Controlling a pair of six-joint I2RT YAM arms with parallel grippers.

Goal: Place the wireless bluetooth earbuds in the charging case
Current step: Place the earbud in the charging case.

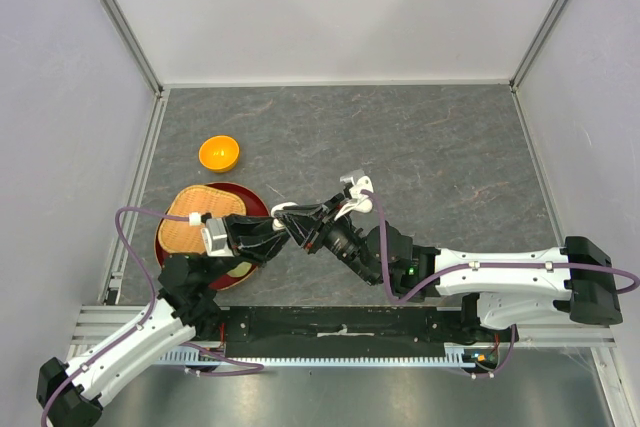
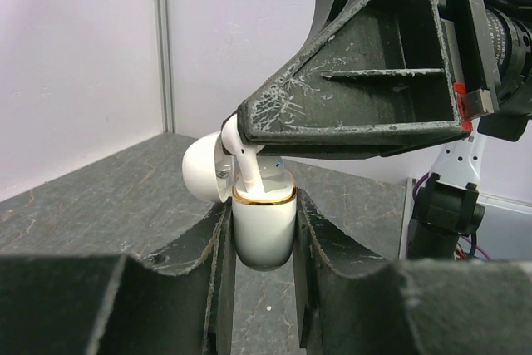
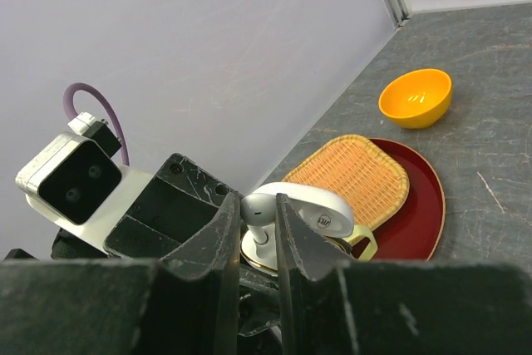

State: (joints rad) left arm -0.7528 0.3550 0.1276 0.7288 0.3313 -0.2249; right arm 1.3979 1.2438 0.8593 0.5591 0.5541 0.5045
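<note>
Right gripper (image 3: 256,215) is closed on one glossy white earbud (image 2: 248,174), stem pointing down. My left gripper (image 2: 262,205) is clamped around the charging case (image 2: 263,239), a white shell with a gold rim, held upright with its lid (image 2: 202,169) hinged back. The step in hand is insertion: the stem tip sits at the case mouth. Next, I judge, comes a straight, gentle descent aligned with the socket, then release. No other earbuds are in view.
</note>
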